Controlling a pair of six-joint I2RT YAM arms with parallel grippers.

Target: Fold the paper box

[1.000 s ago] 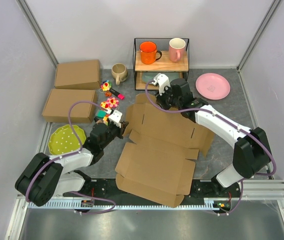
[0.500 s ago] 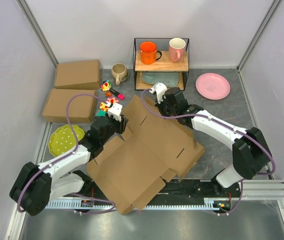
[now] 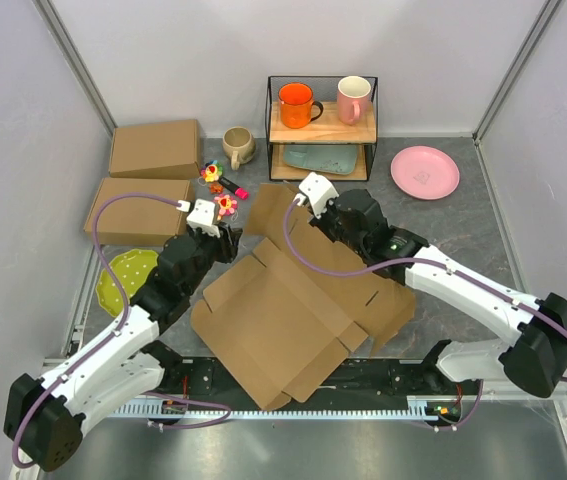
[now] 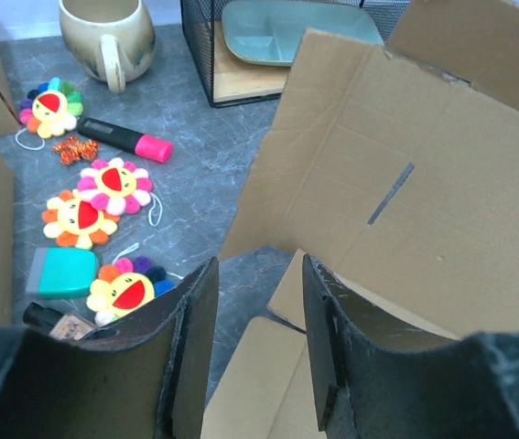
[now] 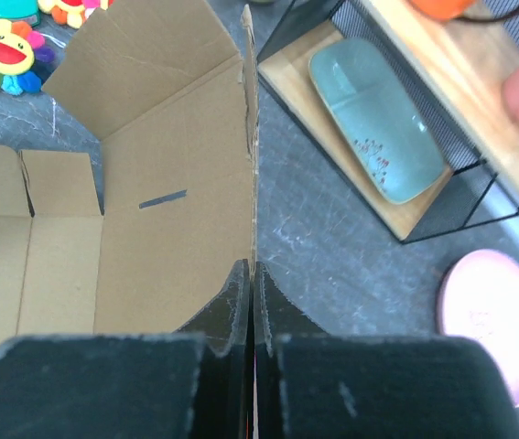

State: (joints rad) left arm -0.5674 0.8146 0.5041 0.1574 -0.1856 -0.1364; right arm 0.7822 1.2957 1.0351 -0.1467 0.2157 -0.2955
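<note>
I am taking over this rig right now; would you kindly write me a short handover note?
Right claw: shut on the far edge of the paper box, holding that panel raised.
Left claw: open and empty, at the box's left side.
The paper box lies opened out in the middle of the table, near panels flat.
Done: one panel lifted; no flap tucked that I can see.
Left: raise the side flaps, push the tabs into the slots, close the lid.
</note>
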